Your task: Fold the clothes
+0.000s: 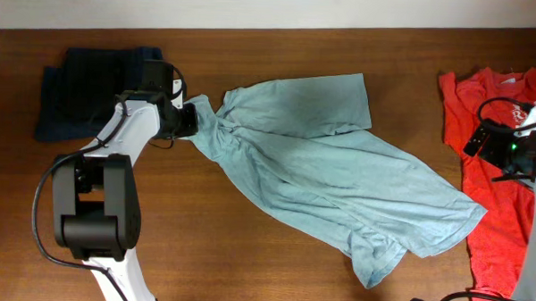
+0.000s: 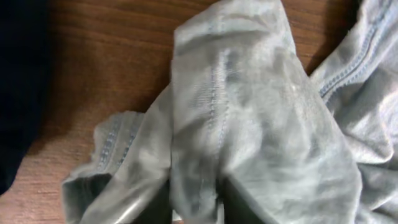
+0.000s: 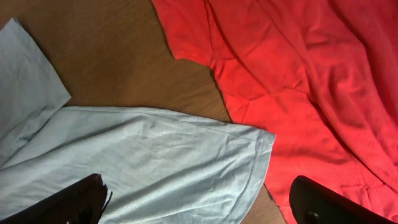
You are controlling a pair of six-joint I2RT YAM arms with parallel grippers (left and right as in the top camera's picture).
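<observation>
Pale grey-blue T-shirt [image 1: 339,171] lies spread across mid-tabletop [image 1: 246,257]. The left hand [image 1: 194,120] pinches its bunched far-left corner. The right hand [image 1: 480,142], fingers wide apart, hovers over the red-orange T-shirt [image 1: 498,230] at right.

Grey-blue T-shirt [image 1: 330,162]: sprawled crumpled across the middle, slanting from far left to near right, with its left end gathered into a tight bunch.
Red-orange T-shirt [image 1: 498,230]: rumpled along the right edge, white print showing.
Navy piece [image 1: 73,99]: heaped at far left.
</observation>
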